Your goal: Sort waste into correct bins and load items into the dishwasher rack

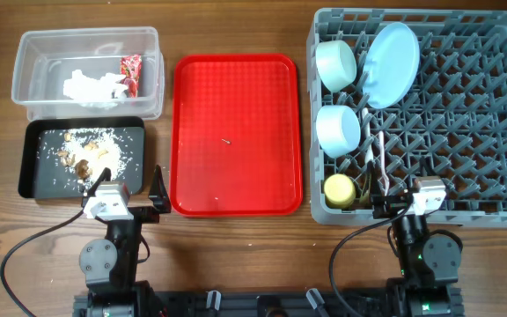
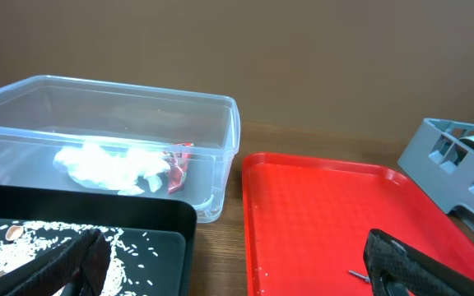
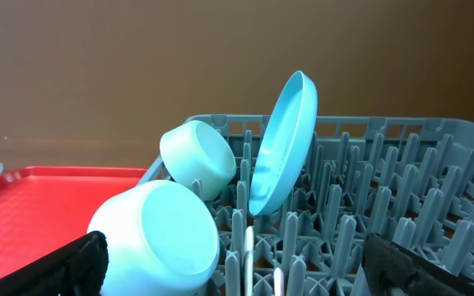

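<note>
The clear tub [image 1: 33, 44] at the far left holds the crumpled white tissue [image 1: 91, 86] and the red wrapper [image 1: 131, 70]; both also show in the left wrist view, tissue [image 2: 109, 167] and wrapper [image 2: 178, 164]. The black tray [image 1: 33, 176] in front holds rice scraps [image 1: 86, 150]. The grey rack [image 1: 465, 114] holds the mint-green bowl [image 1: 335, 63], blue plate [image 1: 391, 63], blue bowl [image 1: 338, 129], yellow cup [image 1: 339, 188] and white spoon and fork [image 1: 379, 163]. My left gripper [image 1: 133, 187] is open and empty between black tray and red tray. My right gripper [image 1: 409, 201] is open and empty at the rack's near edge.
The flat red tray [image 1: 236, 132] lies in the middle with one tiny speck [image 1: 226, 141] on it. In the right wrist view the blue bowl [image 3: 159, 238], mint-green bowl [image 3: 200, 156] and upright plate [image 3: 286, 140] stand just ahead among pegs.
</note>
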